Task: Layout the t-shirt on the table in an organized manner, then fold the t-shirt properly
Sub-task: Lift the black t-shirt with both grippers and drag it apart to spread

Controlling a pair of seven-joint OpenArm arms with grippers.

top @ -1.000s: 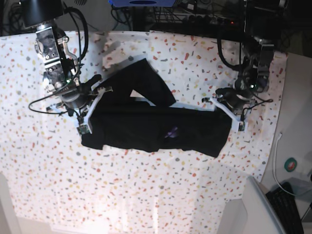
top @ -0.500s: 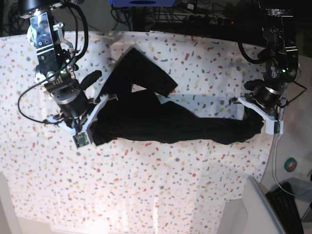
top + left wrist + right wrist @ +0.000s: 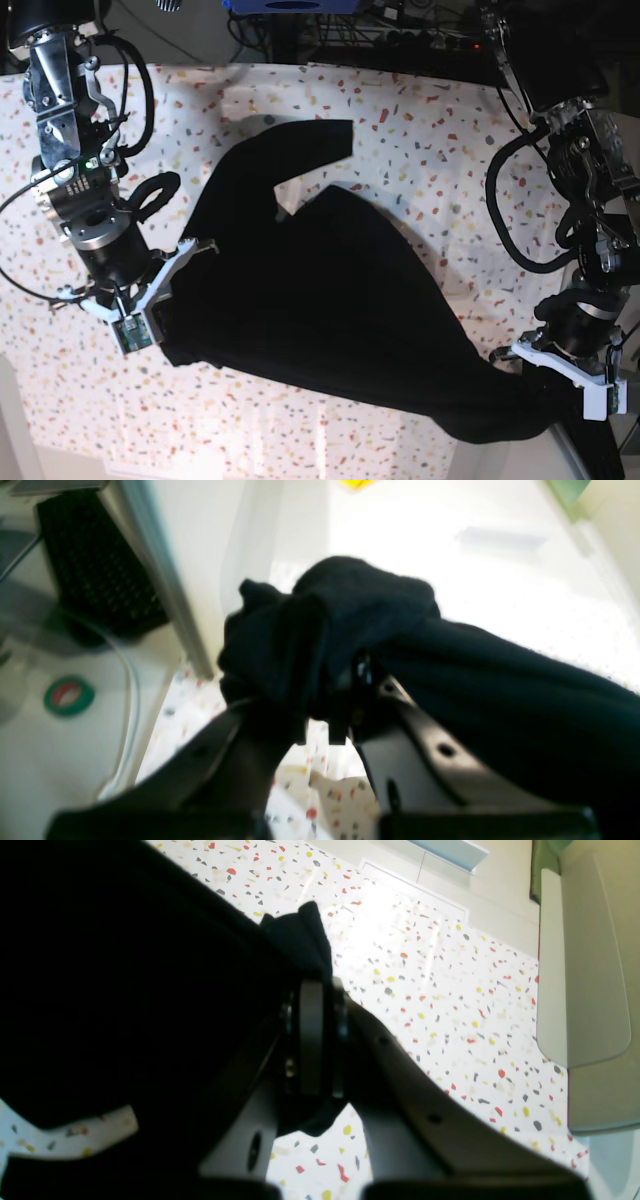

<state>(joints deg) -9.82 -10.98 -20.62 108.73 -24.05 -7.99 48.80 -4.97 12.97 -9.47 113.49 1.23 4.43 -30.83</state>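
Observation:
The black t-shirt (image 3: 320,300) is stretched in a wide diagonal sheet between my two grippers, above the speckled table (image 3: 400,110). One sleeve (image 3: 300,145) trails toward the back. My right gripper (image 3: 168,295) is shut on the shirt's edge at the left. In the right wrist view, its jaws (image 3: 312,990) pinch a fold of black cloth (image 3: 125,965). My left gripper (image 3: 548,378) is shut on the opposite end near the table's front right corner. The left wrist view shows cloth (image 3: 325,620) bunched over that gripper (image 3: 345,690). No print shows.
Off the table's right edge lie a black keyboard (image 3: 95,565), a green and red tape roll (image 3: 68,695) and a white cable (image 3: 127,680). A grey chair back (image 3: 580,965) stands at the front. Cables and equipment (image 3: 400,30) line the back edge.
Both arms have moved toward the table's front and farther apart. The left gripper swung to the front right corner. The shirt went from a narrow band to a wide taut sheet.

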